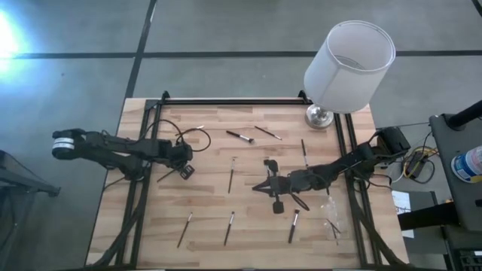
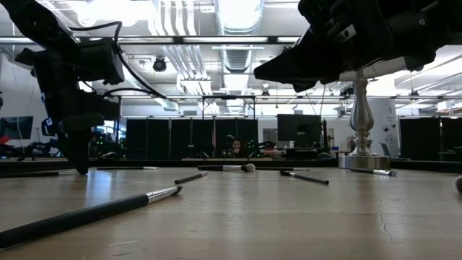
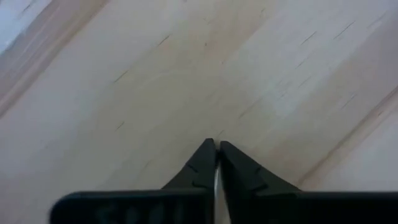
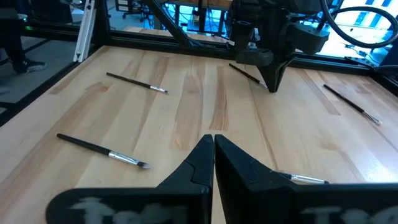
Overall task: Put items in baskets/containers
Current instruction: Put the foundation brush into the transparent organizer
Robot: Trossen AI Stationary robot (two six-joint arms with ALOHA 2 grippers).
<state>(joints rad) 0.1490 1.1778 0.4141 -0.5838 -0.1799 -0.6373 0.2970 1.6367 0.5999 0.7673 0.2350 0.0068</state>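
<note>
From above, brushes (image 1: 230, 179) lie scattered across the table (image 1: 211, 211); the clear container (image 1: 331, 214) near the right edge is barely visible. The low view hides it. The left gripper (image 3: 216, 152) is pinched together on a brush, over bare wood. The right gripper (image 4: 213, 144) is likewise closed, a brush (image 4: 102, 150) lying beyond it.

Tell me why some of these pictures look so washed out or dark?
High view: a white glare patch burns out the floor's left edge. Low view: bright ceiling lights leave both arms as black shapes, and the nearest brush is soft. Left wrist view: the pale table looks blurred and washed out behind the left end effector.
</note>
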